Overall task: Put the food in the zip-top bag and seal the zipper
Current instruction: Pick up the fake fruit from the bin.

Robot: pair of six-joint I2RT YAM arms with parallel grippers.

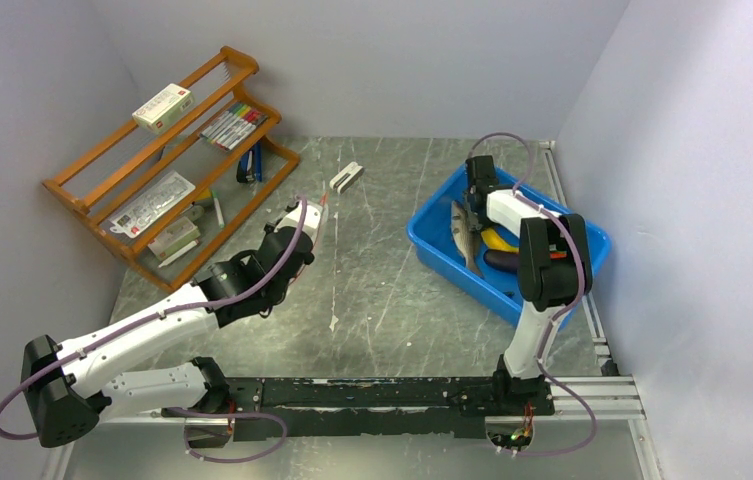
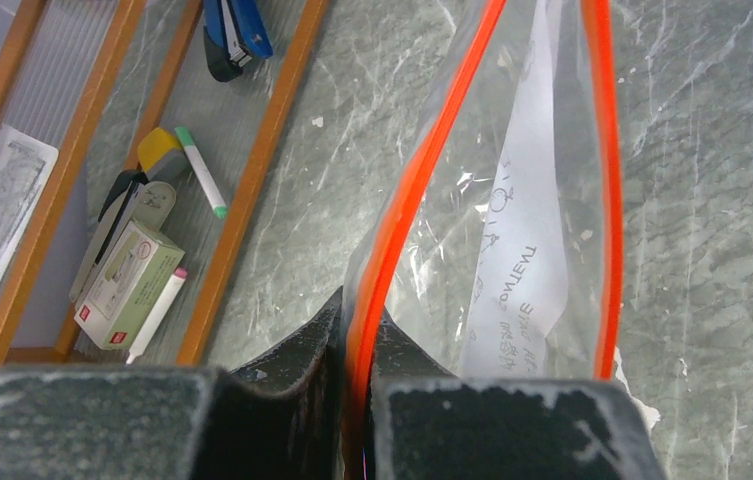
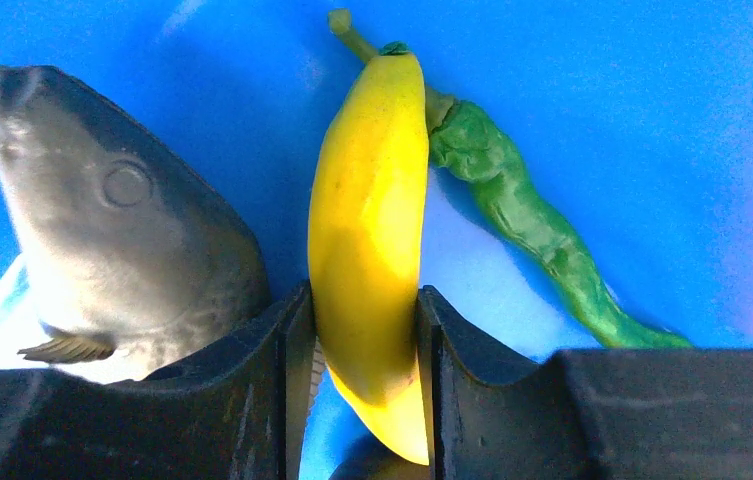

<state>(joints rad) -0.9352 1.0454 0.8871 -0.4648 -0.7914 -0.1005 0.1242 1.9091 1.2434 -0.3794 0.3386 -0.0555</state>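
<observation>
Left gripper (image 2: 357, 335), left of centre in the overhead view: jaws closed tight on the zipper (image 2: 392, 220), pinching one red-orange edge of the bag (image 2: 522, 250). The bag mouth gapes, and its second edge stands apart at the frame's right, over the table (image 1: 392, 300).

Bag and blue bin (image 1: 436, 206) sit well apart.

Right gripper (image 3: 364, 320), upper right overhead, is down inside the bin with its jaws clamped on the banana (image 3: 367, 200) from both sides. The fish (image 3: 122, 210) lies just left of the banana and the green pod (image 3: 522, 210) just right. The eggplant (image 1: 504, 262) sits toward the bin's lower wall.

A wooden rack (image 1: 167, 170) stands upper left, close beside the bag.
</observation>
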